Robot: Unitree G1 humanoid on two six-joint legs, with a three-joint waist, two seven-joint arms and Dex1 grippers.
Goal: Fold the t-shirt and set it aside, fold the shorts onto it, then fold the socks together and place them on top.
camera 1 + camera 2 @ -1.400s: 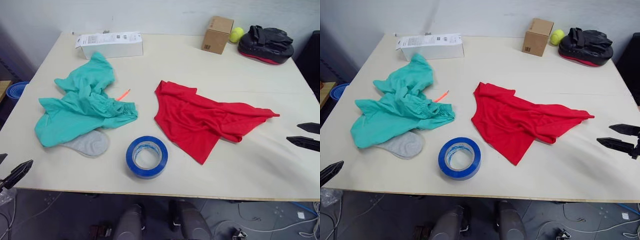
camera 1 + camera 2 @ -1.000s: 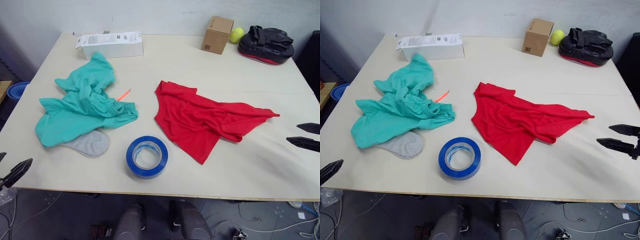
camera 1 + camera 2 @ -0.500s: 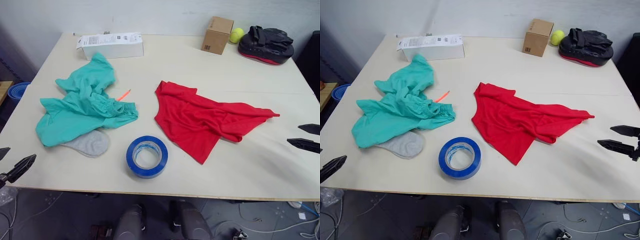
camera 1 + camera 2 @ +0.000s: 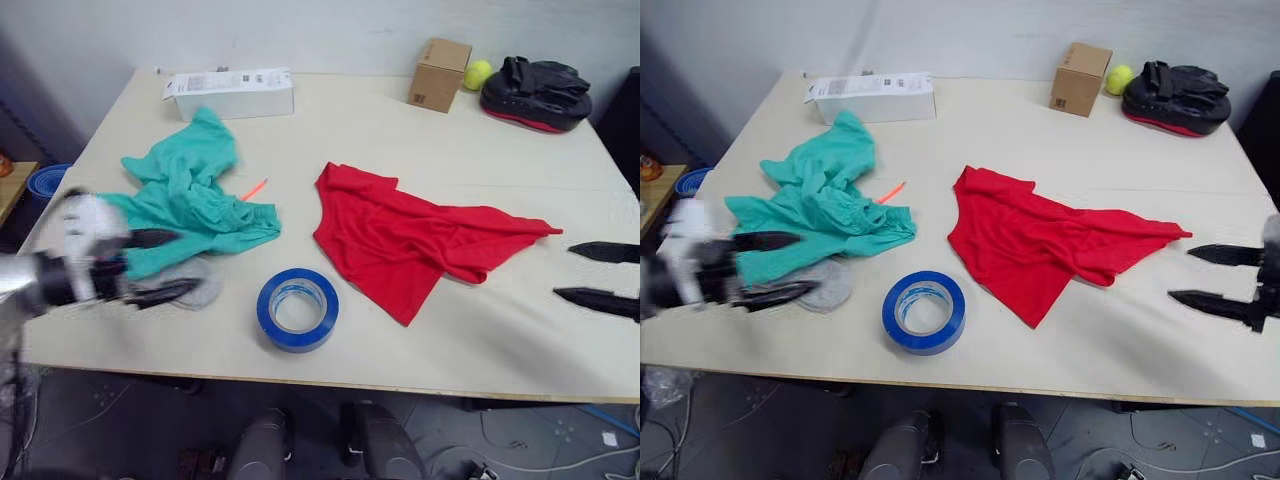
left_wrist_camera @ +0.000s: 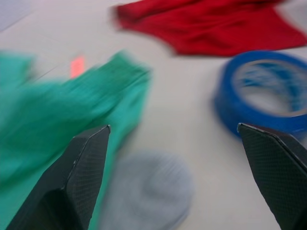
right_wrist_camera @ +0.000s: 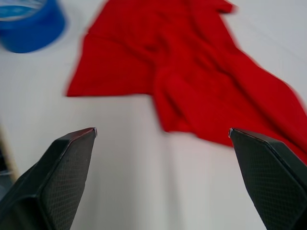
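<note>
Currently catalogued on the pale table:

T-shirt, bright red: laid crumpled and unfolded near the table's middle, one part drawn out to a point toward the robot's right.

Shorts, teal: heaped unfolded on the robot's left side of the table, gathered waistband toward the middle, a small orange pencil seen at their edge.

Sock, grey: lying flat at the near edge of the shorts, partly tucked under them.

Tape roll, blue: set flat near the front edge, between the shorts and the t-shirt, touching neither.

Left gripper: held over the near part of the shorts and the sock, fingers spread wide with nothing between them; contact with the cloth cannot be judged. In the left wrist view the sock is seen between the two fingertips.

Right gripper: held at the right edge, just beyond the t-shirt's pointed end, fingers parted and empty, apart from the cloth.

Far edge: white box behind the shorts; cardboard box, yellow-green ball and black padded item at the far right corner.
</note>
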